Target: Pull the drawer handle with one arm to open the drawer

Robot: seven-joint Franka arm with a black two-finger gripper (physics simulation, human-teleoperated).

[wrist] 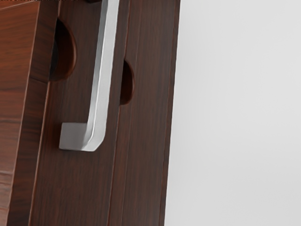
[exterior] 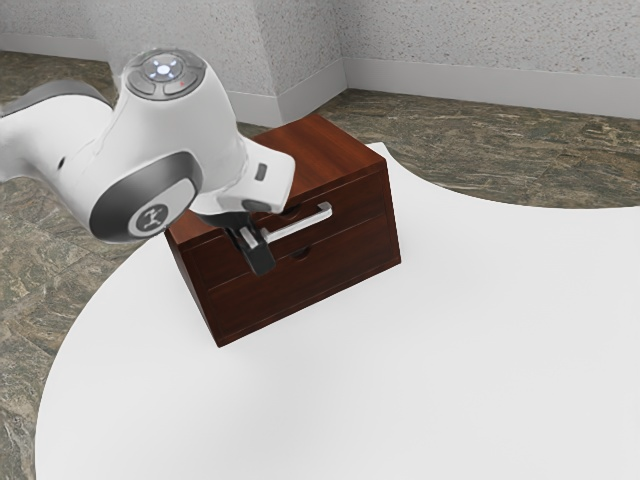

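Cabinet (exterior: pixel 335 150), dark wood, stands on white table (exterior: pixel 470 350), two drawer fronts facing the ext. view's lower right. Upper drawer (exterior: pixel 352 207) carries the task's thing, a silver bar handle (exterior: pixel 300 222), running across its front above the lower drawer (exterior: pixel 330 262).

Gripper (exterior: pixel 255 248) sits at the handle's end toward the ext. view's left, the bar running into it. We cannot tell whether the pincer is apart or clamped on the bar, as the arm's wrist covers the contact.

In the wrist view the handle runs away from the hand to its bent foot (wrist: pixel 75 136) on the drawer front. A rounded notch (wrist: pixel 126 82) shows in the panel beside it.

Drawer state: no clear gap noted. Upper front looks roughly level w/ lower front, so we judge it shut or barely started.

Step in hand, in our judgement: hand placed at handle, pull due.

Next move calls for:
- Grip on the bar confirmed first.
- Straight draw, square to the drawer front.

Grip is well off-centre, so a skewed pull may bind the drawer or drag the whole cabinet across the table.
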